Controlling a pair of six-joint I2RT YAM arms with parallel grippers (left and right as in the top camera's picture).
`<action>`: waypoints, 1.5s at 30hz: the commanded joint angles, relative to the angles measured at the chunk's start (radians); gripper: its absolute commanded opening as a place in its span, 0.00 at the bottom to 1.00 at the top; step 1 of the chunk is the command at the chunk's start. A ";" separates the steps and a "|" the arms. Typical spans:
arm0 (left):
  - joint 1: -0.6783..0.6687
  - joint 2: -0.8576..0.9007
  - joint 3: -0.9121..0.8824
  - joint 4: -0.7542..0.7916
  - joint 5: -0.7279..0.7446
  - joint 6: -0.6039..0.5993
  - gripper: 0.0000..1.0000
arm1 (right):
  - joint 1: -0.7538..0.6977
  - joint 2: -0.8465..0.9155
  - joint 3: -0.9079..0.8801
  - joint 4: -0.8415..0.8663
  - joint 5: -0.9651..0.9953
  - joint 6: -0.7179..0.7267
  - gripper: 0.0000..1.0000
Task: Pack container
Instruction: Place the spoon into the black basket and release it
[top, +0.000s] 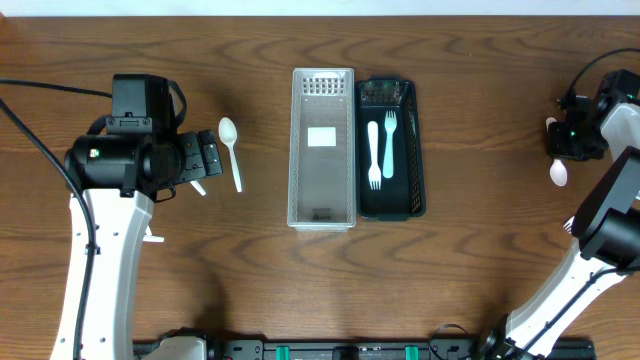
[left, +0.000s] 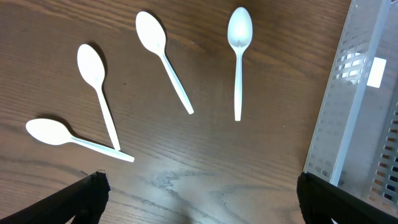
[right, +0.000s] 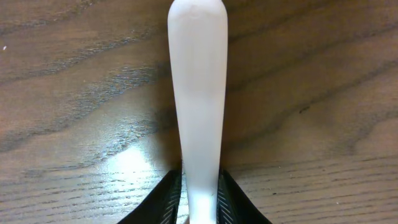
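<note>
Right fingers (right: 165, 200) are closing on the white plastic spoon (right: 198, 81) at the worktop's (top: 480, 280) 3 o'clock edge, its long axis straight out from them. The clear rectangular plastic container (top: 322, 180) lies near the centre. Left fingers (left: 86, 196) stand apart.

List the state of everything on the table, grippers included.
Left gripper, open, empty.
Right gripper, closing on white spoon.
Clear container, no cutlery inside.
Black tray, holds two forks.
Four spoons, loose on the table.
</note>
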 joint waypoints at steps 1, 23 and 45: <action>0.004 0.006 0.012 -0.002 -0.005 -0.013 0.98 | 0.005 0.026 -0.006 0.000 0.011 0.020 0.18; 0.004 0.006 0.012 -0.002 -0.005 -0.013 0.98 | 0.279 -0.447 -0.005 -0.093 0.011 0.274 0.01; 0.004 0.006 0.012 -0.003 -0.005 -0.013 0.98 | 0.891 -0.319 -0.166 -0.149 0.079 0.753 0.01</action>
